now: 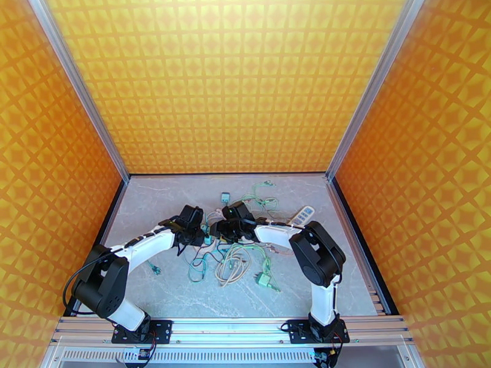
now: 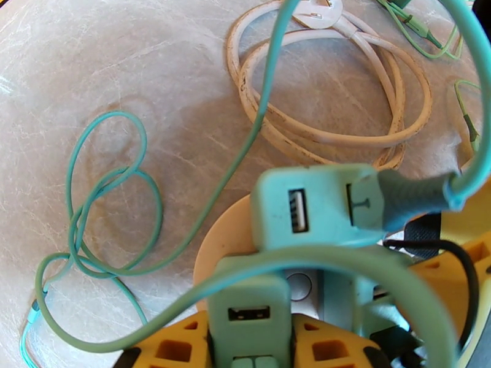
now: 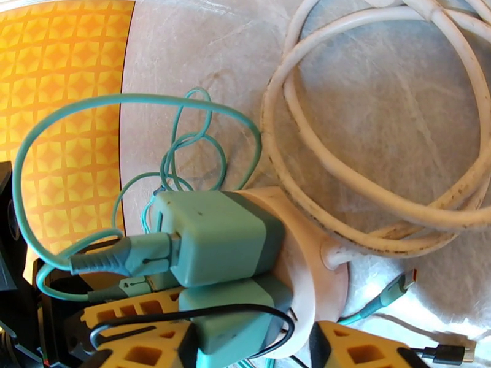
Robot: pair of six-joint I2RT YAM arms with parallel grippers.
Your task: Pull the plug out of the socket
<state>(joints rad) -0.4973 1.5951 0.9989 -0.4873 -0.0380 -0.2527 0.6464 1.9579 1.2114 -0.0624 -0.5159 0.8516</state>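
At bottom edge, L gripper (image 2: 245,352) clamping plug (image 2: 248,311) cut off; socket (image 2: 218,246) half-hidden.

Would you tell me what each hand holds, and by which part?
Left hand: shut on the lower teal charger, by its sides. Right hand: around the white socket; a grip cannot be told.

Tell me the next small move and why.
Probably close the right gripper on the socket to brace it. The left gripper is shut on the lower plug, while the right fingers stand apart around plug and socket, not clearly clamped.
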